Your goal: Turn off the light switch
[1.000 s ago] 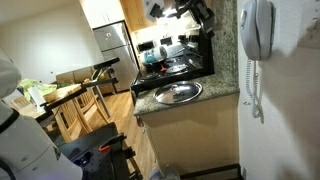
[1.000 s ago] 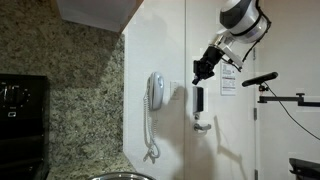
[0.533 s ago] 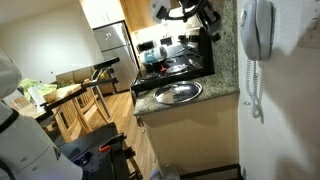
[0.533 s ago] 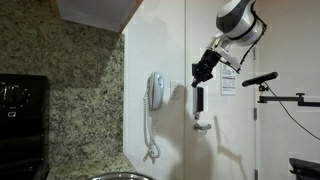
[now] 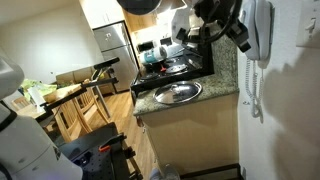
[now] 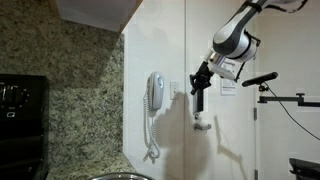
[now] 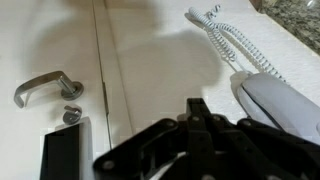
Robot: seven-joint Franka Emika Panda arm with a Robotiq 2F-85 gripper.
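Apparently pinched together, the end effector (image 6: 199,80) hangs just right of the light switch (image 6: 177,89) at frame centre, so a sideways push may overshoot into the wall telephone (image 6: 155,92) and dislodge it.

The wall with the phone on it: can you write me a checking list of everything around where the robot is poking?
Surface: white wall next to a white door; granite counter below.
Job's things: light switch, a small white plate between the wall telephone and the gripper; on or off cannot be told.
Clutter: telephone on the wall.
Grippers: gripper, fingers look closed together, tip close beside the switch; touching or not cannot be told.
Cables: coiled phone cord hangs below the telephone.
Surroundings: pan lid, stove, fridge, door handle.
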